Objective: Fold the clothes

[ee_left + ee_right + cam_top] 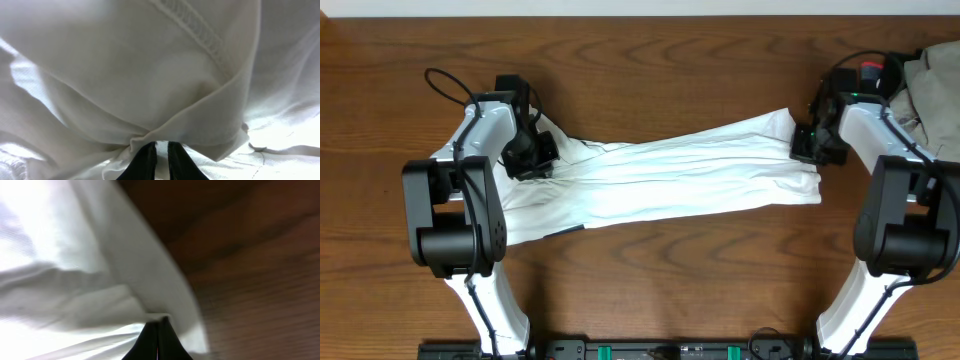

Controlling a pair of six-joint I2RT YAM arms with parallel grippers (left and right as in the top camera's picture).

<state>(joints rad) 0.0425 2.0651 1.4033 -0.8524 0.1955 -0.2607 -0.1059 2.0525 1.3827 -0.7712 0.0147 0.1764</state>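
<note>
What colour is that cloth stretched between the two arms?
White. The cloth shows best in the overhead view.

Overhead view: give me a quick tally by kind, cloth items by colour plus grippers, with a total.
1 white garment
1 beige cloth, at the far right edge, partly out of frame
2 grippers: left gripper, slightly open, and right gripper, shut on the white garment
Total: 4
</note>
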